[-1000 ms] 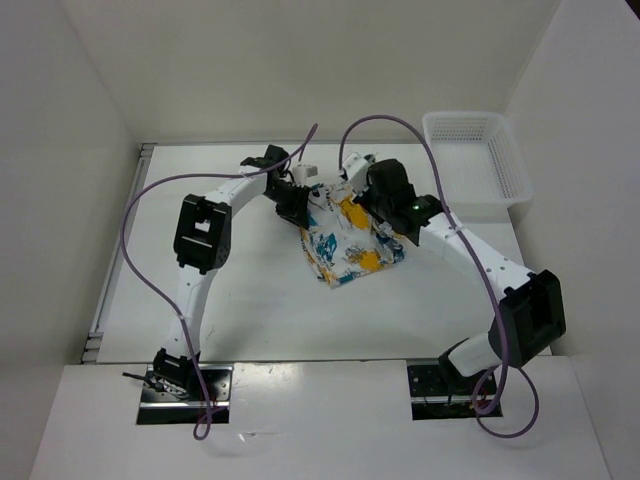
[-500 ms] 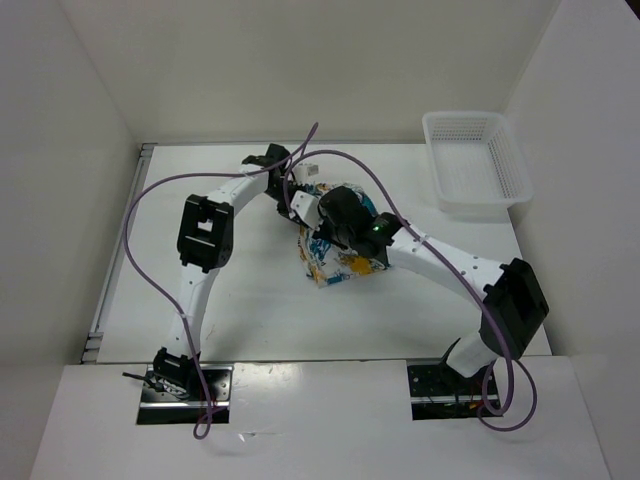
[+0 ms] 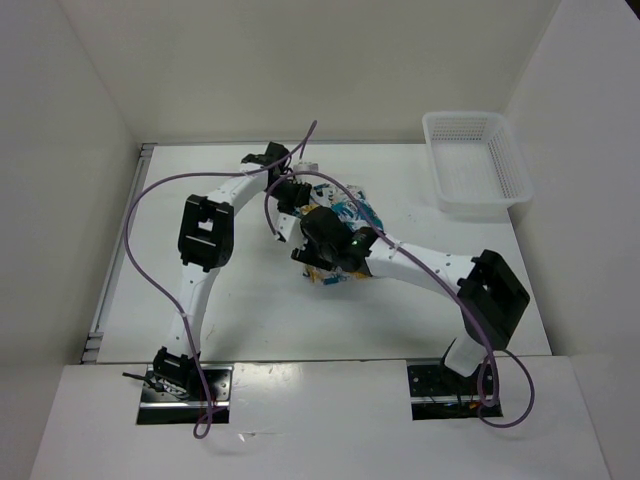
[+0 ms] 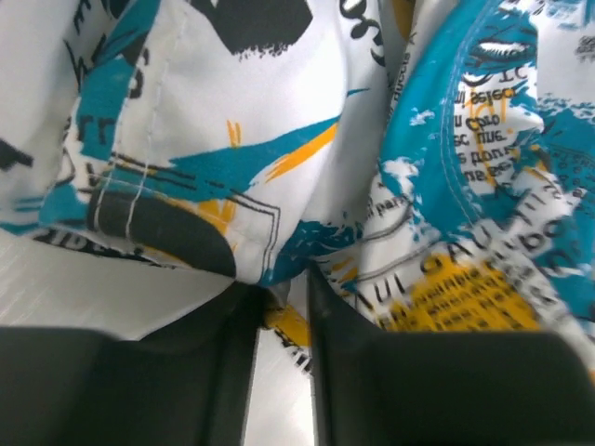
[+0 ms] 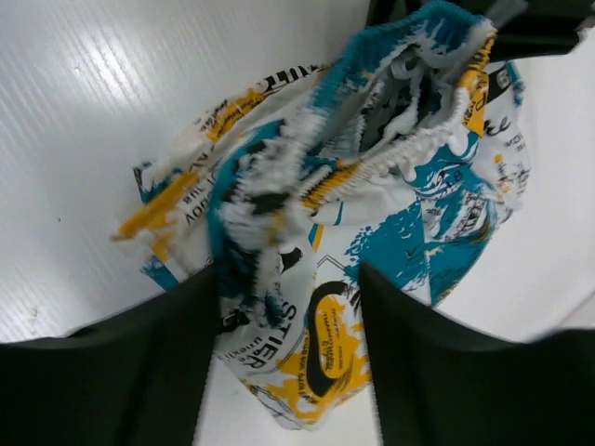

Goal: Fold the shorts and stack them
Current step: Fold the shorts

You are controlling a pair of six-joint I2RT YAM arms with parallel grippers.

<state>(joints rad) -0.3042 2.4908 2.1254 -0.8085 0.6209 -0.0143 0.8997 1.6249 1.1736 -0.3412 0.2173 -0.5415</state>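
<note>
The shorts [image 3: 350,212] lie bunched in a small heap in the middle of the table, printed teal, yellow and white with dark lettering; both grippers hide most of them from above. My left gripper [image 3: 298,205] sits at their far-left edge. In the left wrist view the shorts [image 4: 279,139] fill the frame, and my left gripper [image 4: 282,290] has its jaws a narrow gap apart with a yellow fold at the tips. My right gripper [image 3: 322,262] hangs over the near side. In the right wrist view it [image 5: 284,297] stands wide open astride the shorts [image 5: 390,204], which rest on the table.
A white mesh basket [image 3: 512,160] stands at the back right corner. White walls close in the table on the left, back and right. Purple cables loop over both arms above the cloth.
My right arm swung left across the shorts, carrying the cloth over into a smaller heap, then opened its jaws. My left gripper's jaws parted slightly and stayed in place.
</note>
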